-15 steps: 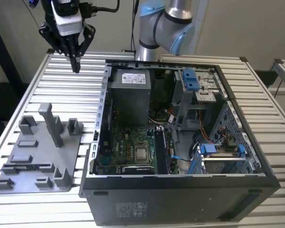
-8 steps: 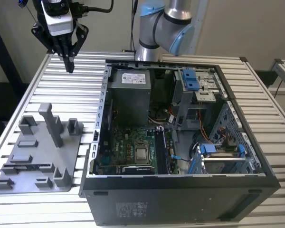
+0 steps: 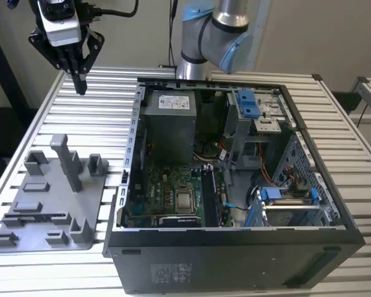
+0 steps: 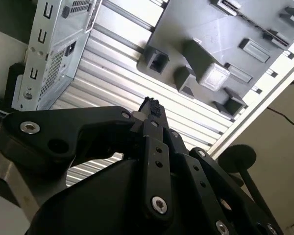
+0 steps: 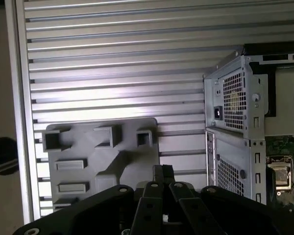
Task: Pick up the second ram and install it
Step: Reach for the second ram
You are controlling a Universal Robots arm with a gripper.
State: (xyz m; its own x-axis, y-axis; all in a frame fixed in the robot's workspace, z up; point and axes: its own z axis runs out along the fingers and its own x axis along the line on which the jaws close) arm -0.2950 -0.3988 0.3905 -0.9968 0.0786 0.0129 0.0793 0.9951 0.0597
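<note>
The second ram [image 3: 38, 218] is seen in the exterior view as a thin dark strip standing on its long edge in the slotted holders of the gray holder plate [image 3: 94, 197], towards the plate's near edge. Its long axis runs roughly across the picture, from the exterior view's left to its right, and about parallel to the open computer case's [image 3: 235, 263] front wall. Nothing is touching it. Which end is which cannot be told.

The plate rests on the slatted table [image 3: 117, 99], just beside the case on the exterior view's left, with a tall upright post [image 3: 67, 162] standing near its middle.

The gripper [image 3: 80, 85] is held well above the table beyond the plate's far edge, well apart from the ram. Its fingers point straight down and are drawn together to a narrow tip, with nothing between them. In both wrist views the fingertips [image 4: 149, 104] [image 5: 162, 170] meet in the same way, and the plate [image 4: 186, 19] [image 5: 100, 156] and a corner of the case [image 4: 49, 54] [image 5: 235, 98] lie below them.

The arm [image 3: 226, 28] rises behind the case and reaches across to the exterior view's left. Inside the case the square processor chip [image 3: 185, 200] sits on the board.
</note>
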